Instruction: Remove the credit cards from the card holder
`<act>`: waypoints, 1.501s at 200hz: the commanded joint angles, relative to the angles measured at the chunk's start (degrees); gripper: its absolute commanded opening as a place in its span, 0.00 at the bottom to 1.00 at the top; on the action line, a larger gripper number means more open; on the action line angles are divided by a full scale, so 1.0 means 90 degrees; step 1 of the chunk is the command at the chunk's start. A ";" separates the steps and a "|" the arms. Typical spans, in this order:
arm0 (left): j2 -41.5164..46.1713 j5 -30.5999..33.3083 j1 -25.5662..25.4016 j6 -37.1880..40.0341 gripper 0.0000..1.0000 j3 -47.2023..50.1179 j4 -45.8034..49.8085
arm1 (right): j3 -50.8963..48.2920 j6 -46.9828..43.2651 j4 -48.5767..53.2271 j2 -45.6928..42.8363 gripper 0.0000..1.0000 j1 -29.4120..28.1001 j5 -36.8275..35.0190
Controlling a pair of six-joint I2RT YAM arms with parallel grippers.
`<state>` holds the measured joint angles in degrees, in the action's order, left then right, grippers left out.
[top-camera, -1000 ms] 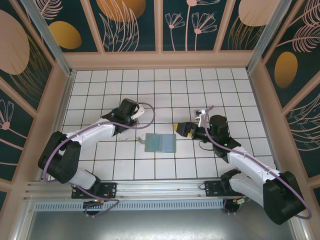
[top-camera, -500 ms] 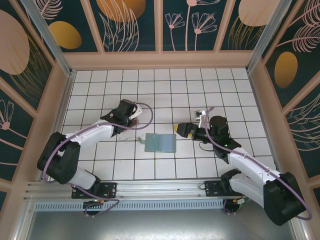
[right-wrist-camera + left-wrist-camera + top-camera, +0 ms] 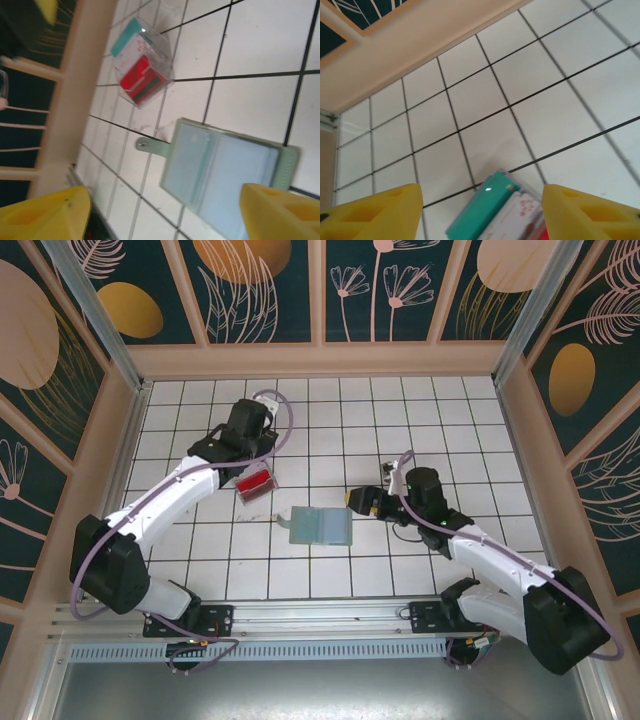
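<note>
The card holder [image 3: 320, 525] lay open on the surface [image 3: 330, 420] just left of the right jaws — spread, empty, in line with its long axis — while the credit cards [image 3: 255, 485] sat stacked near it, before the spread left jaws.

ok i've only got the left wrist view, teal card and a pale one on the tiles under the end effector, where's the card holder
observer: The card holder lies open and flat on the tiles, to the right of the cards and nearer the arm bases, apart from them.
operator: is the red card out too
observer: Yes. The right wrist view shows the red card, with its dark stripe, lying in the same overlapping pile.
operator: and the other arm
observer: The right end effector hangs by the holder's far right corner, jaws open, nothing between them.
</note>
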<state>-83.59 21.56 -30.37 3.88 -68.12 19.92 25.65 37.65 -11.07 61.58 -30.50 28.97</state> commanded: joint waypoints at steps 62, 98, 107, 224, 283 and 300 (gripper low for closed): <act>0.0773 -0.2917 0.0015 -0.3682 0.58 0.0907 0.0496 | 0.0470 -0.0141 0.1271 0.1265 0.10 -0.0465 -0.1287; 0.1041 -0.3503 -0.0048 -0.4604 0.52 0.1946 -0.0186 | 0.0470 -0.0083 0.1205 0.1739 0.07 -0.0607 -0.1224; 0.1071 -0.3565 -0.0117 -0.4779 0.52 0.2138 -0.0299 | 0.0480 -0.0057 0.1193 0.1846 0.07 -0.0656 -0.1264; -0.0073 -0.3665 -0.1117 -0.5578 0.42 0.2911 -0.1084 | 0.0588 0.0033 0.1043 0.2503 0.00 -0.0916 -0.1325; -0.0409 -0.3660 -0.1172 -0.5519 0.43 0.2891 -0.1031 | 0.0567 0.0056 0.1033 0.2492 0.00 -0.0937 -0.1334; -0.0430 -0.3680 -0.1205 -0.5524 0.42 0.2885 -0.1070 | 0.0577 0.0056 0.1030 0.2498 0.00 -0.0940 -0.1325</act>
<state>-86.56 -10.72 -40.53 -45.56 -41.89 10.68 29.85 37.67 -1.48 83.22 -38.15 17.56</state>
